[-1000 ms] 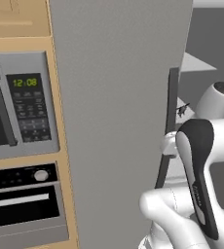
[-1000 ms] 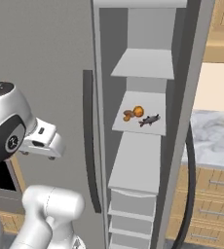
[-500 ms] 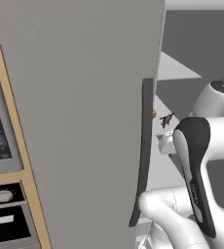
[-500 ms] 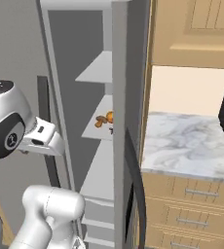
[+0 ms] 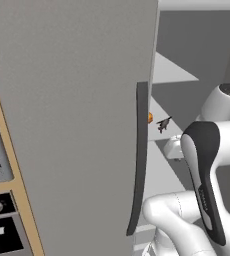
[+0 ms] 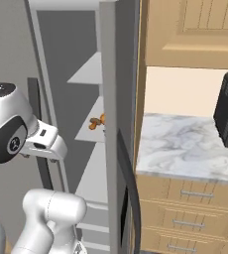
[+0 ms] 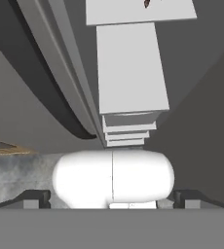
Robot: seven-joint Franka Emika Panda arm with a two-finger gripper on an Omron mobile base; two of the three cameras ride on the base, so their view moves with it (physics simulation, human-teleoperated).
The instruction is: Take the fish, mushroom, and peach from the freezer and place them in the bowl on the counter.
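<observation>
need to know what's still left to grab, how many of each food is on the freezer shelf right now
fish: 1
peach: 1
mushroom: 1
total: 3

fish (image 5: 163, 123) and peach (image 5: 150, 117) on freezer (image 5: 77, 100) shelf, counter (image 6: 185, 149) right
</observation>
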